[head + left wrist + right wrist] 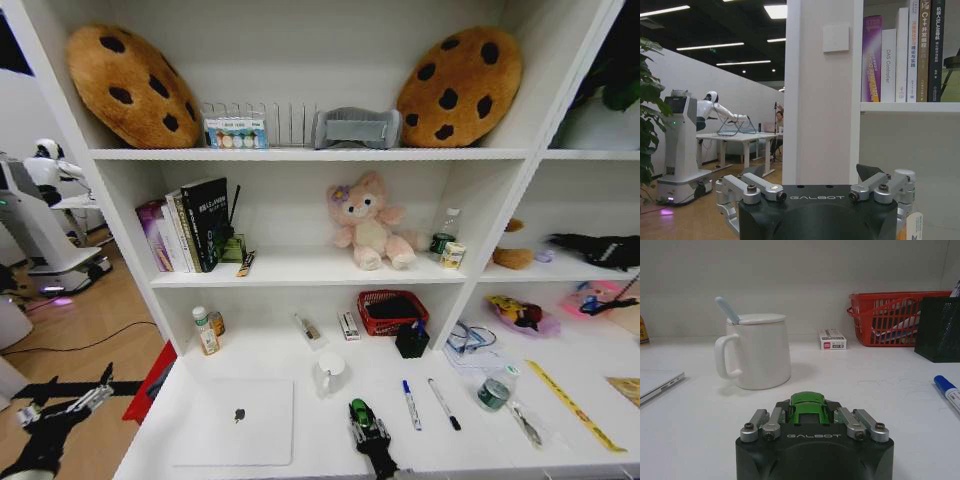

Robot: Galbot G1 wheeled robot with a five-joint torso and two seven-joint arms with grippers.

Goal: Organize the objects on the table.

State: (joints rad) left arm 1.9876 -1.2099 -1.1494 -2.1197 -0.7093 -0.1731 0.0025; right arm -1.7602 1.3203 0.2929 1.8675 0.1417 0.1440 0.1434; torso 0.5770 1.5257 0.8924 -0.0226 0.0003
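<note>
Evenly bright throughout; ceiling light panels (780,10) glaring in left wrist view. Soft shadow beside white mug (757,351) on table (865,395). Strong wide-angle bowing of shelving (300,154) at head-view edges; distant room slightly soft

Glossy green toy car (808,406), matt silver laptop (235,422), smooth white table (330,432)

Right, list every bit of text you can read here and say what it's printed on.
"GALBOT": on the left gripper, off the desk's left end beside the shelving.
"GALBOT": on the right gripper, shut on the green toy car over the desk.
"DAS Controller": spine of a white book.
"C++并发编程": a brown book's spine.
Small white box, purple book, bottles: print too small to read.
</note>
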